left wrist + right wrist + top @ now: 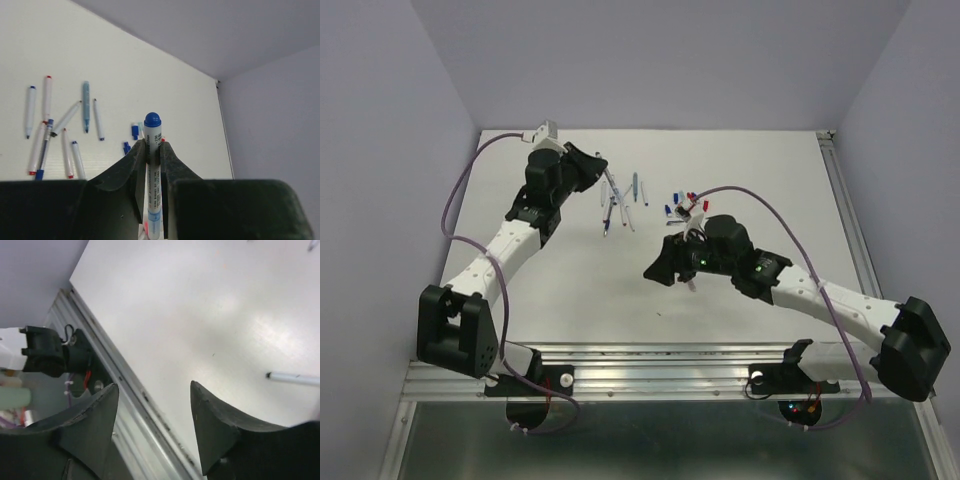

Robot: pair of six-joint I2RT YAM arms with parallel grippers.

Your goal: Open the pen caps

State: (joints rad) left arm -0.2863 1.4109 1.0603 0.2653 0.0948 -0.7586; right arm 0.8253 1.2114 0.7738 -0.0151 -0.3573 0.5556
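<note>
— Beside the loose pens [620, 200], mid-surface: what is on your screens?

— Item one: my left pincer [153, 150], at the left edge of the loose pens, clenched on a held pen [154, 210]. The held pen stands upright between the jaws. Its blue end plug is at the top, the cap end down.

— The caps?

— Item two: loose caps [682, 204], red and blue, in a small scatter just right of the loose pens, lying on the surface [570, 300]. From the left wrist I make out two blue ones clearly. I cannot count the rest.

— And the right side?

— Item three: my right pincer [155, 390], right of the loose pens and nearer to me, well apart from them. Its jaws are spread, with nothing between them. Item four: one white pen [295, 378], flat on the surface near that pincer. I cannot tell whether it is capped.
</note>
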